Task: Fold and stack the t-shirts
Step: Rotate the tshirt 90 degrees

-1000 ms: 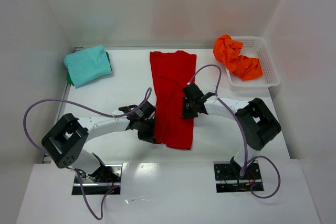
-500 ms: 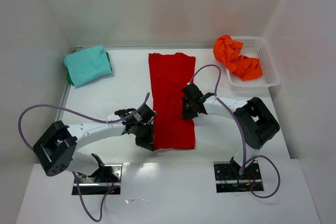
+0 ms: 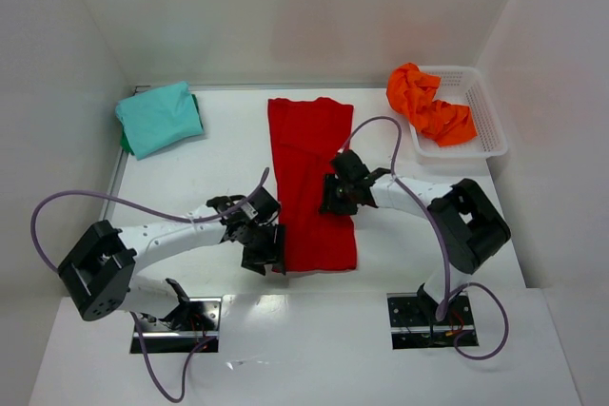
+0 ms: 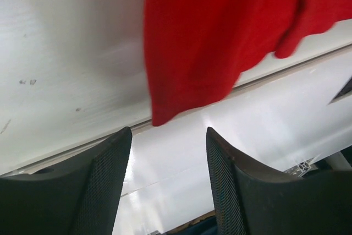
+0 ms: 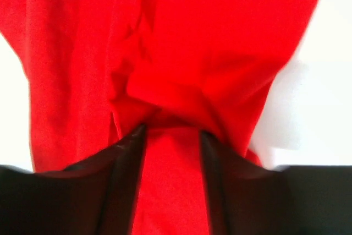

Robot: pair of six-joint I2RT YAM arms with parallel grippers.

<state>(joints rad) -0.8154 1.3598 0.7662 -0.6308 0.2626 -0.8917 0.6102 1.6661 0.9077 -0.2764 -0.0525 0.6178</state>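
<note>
The red t-shirt (image 3: 300,140) lies as a long folded strip down the middle of the table, its near end flat by the front edge. My left gripper (image 3: 263,256) stands open just left of its near-left corner; in the left wrist view the left gripper (image 4: 169,133) has nothing between its fingers and the red cloth (image 4: 209,31) lies ahead. My right gripper (image 3: 330,199) sits open on the strip's right edge, and in the right wrist view the right gripper (image 5: 171,130) straddles a bunched red fold (image 5: 165,89). The teal t-shirt (image 3: 160,118) lies folded at the back left. The orange t-shirt (image 3: 428,105) is crumpled in the basket.
A white mesh basket (image 3: 490,125) stands at the back right against the wall. White walls close in the table on the left, back and right. A dark green edge (image 3: 124,144) shows under the teal shirt. The arm cables loop over the table's near half.
Both grippers have opened and let go of the red shirt. Its near end lies flat by the front edge. The left gripper moved nearer the front edge.
</note>
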